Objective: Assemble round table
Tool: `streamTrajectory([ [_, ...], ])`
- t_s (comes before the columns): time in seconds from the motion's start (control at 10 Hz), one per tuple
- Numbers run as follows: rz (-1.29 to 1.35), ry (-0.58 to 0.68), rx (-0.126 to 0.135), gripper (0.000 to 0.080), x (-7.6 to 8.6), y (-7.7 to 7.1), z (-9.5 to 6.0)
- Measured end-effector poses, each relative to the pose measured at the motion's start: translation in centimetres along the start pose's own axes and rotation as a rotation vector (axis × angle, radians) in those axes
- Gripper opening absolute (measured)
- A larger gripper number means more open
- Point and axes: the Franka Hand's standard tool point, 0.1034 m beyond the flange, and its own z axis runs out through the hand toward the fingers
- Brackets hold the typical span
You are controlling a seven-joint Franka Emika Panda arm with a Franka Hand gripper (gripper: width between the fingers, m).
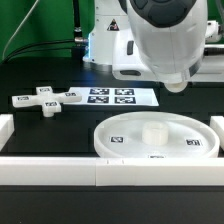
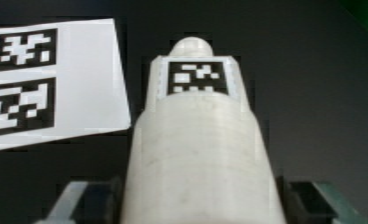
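Observation:
In the wrist view my gripper (image 2: 199, 205) is shut on the short thick white leg (image 2: 199, 120). Its fingers (image 2: 83, 200) sit against both sides of the leg, whose tagged face is towards the camera and whose rounded end points away. In the exterior view the arm's white housing (image 1: 165, 40) fills the upper right and hides the fingers and most of the leg. The large rimmed round disc (image 1: 120, 135) lies flat at the front right, its central hub (image 1: 153, 130) facing up. The cross-shaped piece (image 1: 45, 100) lies flat on the exterior view's left.
The marker board (image 1: 123, 96) lies behind the disc and also shows beside the leg in the wrist view (image 2: 56, 80). A long white border bar (image 1: 100, 172) runs along the front and another (image 1: 5, 128) along the left. The robot base (image 1: 105, 45) stands at the back.

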Motion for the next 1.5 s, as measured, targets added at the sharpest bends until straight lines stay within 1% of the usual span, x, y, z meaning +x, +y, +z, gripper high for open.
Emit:
streamTrajectory([
  [0.2,-0.001,0.018,0.002,0.0409,0.4,-0.1,0.0],
  [0.3,-0.002,0.091,0.010,0.0409,1.1,-0.5,-0.6],
  [0.5,-0.027,0.184,0.019,0.0409,0.7,-0.7,-2.5],
  [0.6,-0.039,0.258,0.025,0.0409,0.5,-1.2,-4.0],
  [0.7,-0.034,0.314,0.030,0.0409,0.3,-1.6,-5.0],
  [0.8,-0.032,0.383,0.036,0.0409,0.5,-2.1,-5.6],
  [0.9,-0.034,0.500,0.045,0.0409,1.1,-2.3,-5.9],
  [1.0,-0.034,0.532,0.043,0.0409,0.6,-2.2,-5.4],
  [1.1,-0.049,0.618,0.041,0.0409,1.1,-2.4,-6.1],
  [1.2,-0.123,0.696,-0.024,0.0409,1.1,-2.5,-7.1],
  [1.3,-0.163,0.750,-0.059,0.0409,0.9,-2.8,-8.0],
  [1.4,-0.190,0.834,-0.079,0.0409,0.9,-3.3,-8.9],
  [1.5,-0.198,0.904,-0.070,0.0409,0.9,-3.8,-9.1],
])
